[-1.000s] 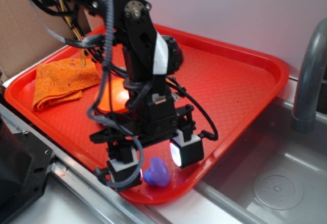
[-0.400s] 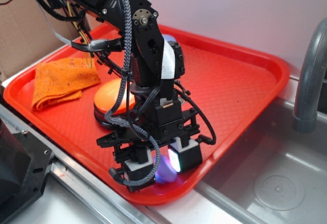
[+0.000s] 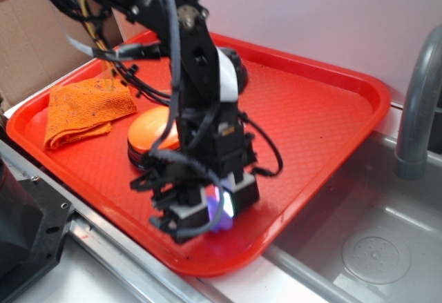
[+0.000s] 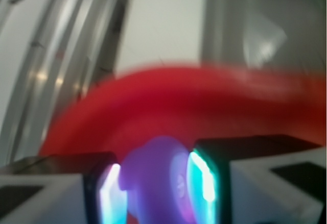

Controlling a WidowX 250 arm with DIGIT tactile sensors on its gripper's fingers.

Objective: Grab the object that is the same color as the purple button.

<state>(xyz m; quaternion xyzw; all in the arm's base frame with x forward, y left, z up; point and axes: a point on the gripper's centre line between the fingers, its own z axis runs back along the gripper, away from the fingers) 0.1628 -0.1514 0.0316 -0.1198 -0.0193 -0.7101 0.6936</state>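
The small glossy purple object (image 4: pixel 153 183) sits between my gripper's (image 4: pixel 156 191) two glowing pads, which press on both of its sides. From outside, the gripper (image 3: pixel 211 214) is low over the near corner of the red tray (image 3: pixel 331 110), and only a sliver of the purple object (image 3: pixel 218 221) shows between the fingers. The purple button is almost wholly hidden behind the arm; only its dark edge (image 3: pixel 237 65) shows at the back of the tray. The wrist view is blurred.
An orange-topped button (image 3: pixel 146 136) stands just behind the gripper. A folded orange cloth (image 3: pixel 86 110) lies on the tray's left side. Right of the tray are a steel sink (image 3: pixel 366 241) and a grey faucet (image 3: pixel 418 103). Cardboard (image 3: pixel 27 47) stands at the left.
The gripper came down around the purple object with its fingers apart, then drew them together onto it. The whole wrist shifted slightly right.
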